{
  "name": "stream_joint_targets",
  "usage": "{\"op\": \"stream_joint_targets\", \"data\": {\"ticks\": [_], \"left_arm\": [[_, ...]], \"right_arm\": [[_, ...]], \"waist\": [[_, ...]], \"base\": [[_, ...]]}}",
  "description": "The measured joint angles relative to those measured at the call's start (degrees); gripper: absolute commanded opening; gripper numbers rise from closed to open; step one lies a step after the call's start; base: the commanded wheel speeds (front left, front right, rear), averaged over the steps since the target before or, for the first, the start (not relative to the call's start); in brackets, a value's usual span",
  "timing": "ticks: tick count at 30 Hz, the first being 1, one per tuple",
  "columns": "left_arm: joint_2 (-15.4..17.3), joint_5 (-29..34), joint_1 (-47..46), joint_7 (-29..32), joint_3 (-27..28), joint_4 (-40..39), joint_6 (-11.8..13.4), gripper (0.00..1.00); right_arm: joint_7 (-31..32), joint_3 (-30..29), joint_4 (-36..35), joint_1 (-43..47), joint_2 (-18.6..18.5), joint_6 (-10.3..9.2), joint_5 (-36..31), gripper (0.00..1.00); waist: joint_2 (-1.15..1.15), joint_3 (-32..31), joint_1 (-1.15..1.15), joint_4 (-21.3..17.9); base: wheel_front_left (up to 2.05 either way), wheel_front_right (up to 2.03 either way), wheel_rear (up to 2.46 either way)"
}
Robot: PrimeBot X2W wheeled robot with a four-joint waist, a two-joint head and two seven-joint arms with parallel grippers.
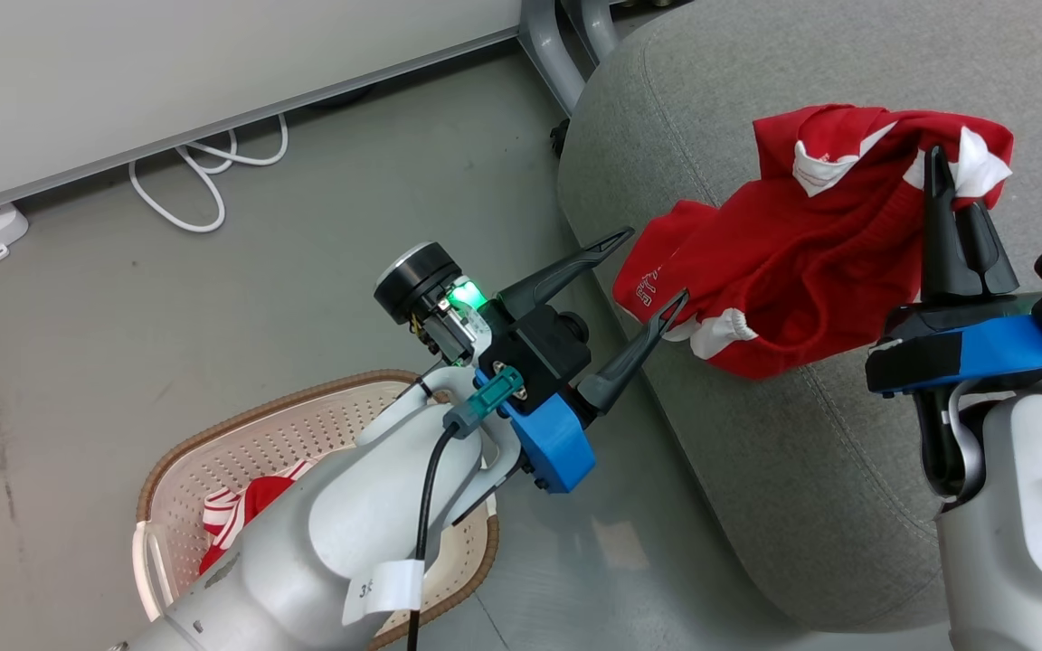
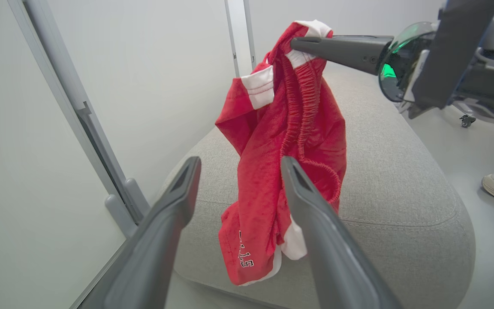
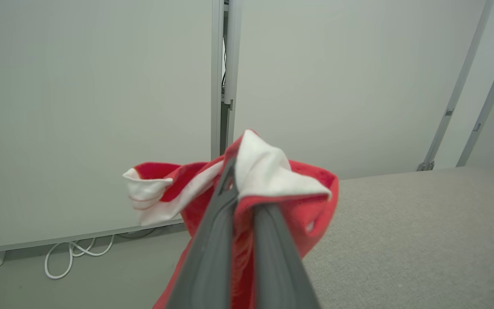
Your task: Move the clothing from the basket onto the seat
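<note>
Right gripper (image 1: 948, 185) clamped on a pair of red shorts (image 1: 801, 244), which hangs over the seat (image 1: 756, 434) at the edge nearest the basket (image 1: 241, 420). Can't tell if it touches the seat. Left gripper (image 1: 657, 264) wide open and empty, tips at the shorts' lower hem. Second garment (image 1: 250, 506) in the basket, on the floor (image 1: 123, 298).

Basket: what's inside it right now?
A crumpled red garment with white stripes lies in the basket. The left forearm covers most of the interior, so anything else in there cannot be seen.
</note>
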Motion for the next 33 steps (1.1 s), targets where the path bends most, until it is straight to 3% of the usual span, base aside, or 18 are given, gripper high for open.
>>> {"op": "stream_joint_targets", "data": {"ticks": [7, 14, 20, 26, 33], "left_arm": [[0.08, 0.27, -0.14, 0.00, -0.09, -0.92, 0.00, 1.00], [1.12, 1.40, -2.59, 0.00, 0.44, -2.21, 0.00, 1.00], [2.34, 3.13, -6.80, 0.04, 0.38, -3.57, 0.00, 1.00], [3.89, 4.45, -11.67, 0.67, 0.41, -5.59, 0.00, 1.00], [4.71, 5.59, -13.85, 0.90, 0.13, -7.17, 0.00, 1.00]], "right_arm": [[0.01, -0.92, -0.66, -0.49, -0.18, 0.00, 0.01, 0.00], [0.00, -3.26, -2.70, -6.22, -2.70, 0.00, -0.30, 0.00], [0.00, -8.82, -4.91, -16.29, -7.82, 0.00, -0.21, 0.00], [0.00, -18.91, -5.04, -26.18, -14.50, 0.00, 0.32, 0.00], [-0.01, -22.86, -1.32, -28.26, -18.29, 0.00, 0.11, 0.00]], "waist": [[0.00, 1.29, -0.01, -0.06], [0.00, 4.91, 0.00, 0.25], [0.00, 10.89, 0.00, 0.49], [0.00, 19.02, 0.00, 1.29], [0.00, 24.89, 0.01, 2.32]], "base": [[0.00, 0.00, 0.00], [0.00, 0.00, 0.00], [0.00, 0.00, 0.00], [0.00, 0.00, 0.00], [0.00, 0.00, 0.00]]}}
